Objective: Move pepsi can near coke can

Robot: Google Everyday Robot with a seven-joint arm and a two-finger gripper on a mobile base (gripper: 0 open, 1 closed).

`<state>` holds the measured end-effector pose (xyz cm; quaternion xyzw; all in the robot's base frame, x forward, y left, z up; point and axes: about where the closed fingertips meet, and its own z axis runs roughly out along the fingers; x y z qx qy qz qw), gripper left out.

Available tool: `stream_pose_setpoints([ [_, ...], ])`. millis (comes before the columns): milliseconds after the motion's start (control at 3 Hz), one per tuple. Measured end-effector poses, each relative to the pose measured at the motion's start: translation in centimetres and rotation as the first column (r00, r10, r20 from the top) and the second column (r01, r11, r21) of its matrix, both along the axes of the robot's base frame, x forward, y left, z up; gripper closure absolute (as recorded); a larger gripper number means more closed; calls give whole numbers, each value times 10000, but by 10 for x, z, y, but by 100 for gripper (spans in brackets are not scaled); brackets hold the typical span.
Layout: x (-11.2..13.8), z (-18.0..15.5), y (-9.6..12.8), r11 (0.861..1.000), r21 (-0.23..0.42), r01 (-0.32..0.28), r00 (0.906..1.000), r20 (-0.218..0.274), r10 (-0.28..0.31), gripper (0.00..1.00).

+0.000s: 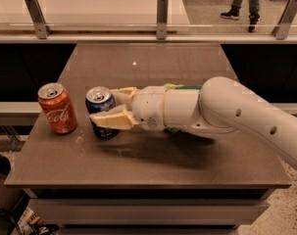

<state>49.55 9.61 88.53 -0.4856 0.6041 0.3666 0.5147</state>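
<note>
The pepsi can [99, 102], dark blue with a silver top, stands upright on the brown table [153, 160] left of centre. My gripper [108, 106] reaches in from the right with one cream finger [112, 119] in front of the can and one behind it, opening around its body. The coke can [57, 108], red-orange with white script, stands upright just to the left, a small gap away from the blue can. My white arm [226, 116] stretches across the right half of the table.
A bit of green bag [183, 87] shows behind my wrist. A glass railing with metal posts [161, 16] runs along the table's far edge. A person [243, 1] walks on the floor beyond. The table's front and left edges lie close to the cans.
</note>
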Motion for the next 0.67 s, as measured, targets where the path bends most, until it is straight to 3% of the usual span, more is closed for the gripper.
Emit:
stream_pose_setpoints([
  [333,-1,1,2,10000,-10,-38,10000,13,38,12],
  [667,-2,1,5,10000,-22,-86,10000,29,86,0],
])
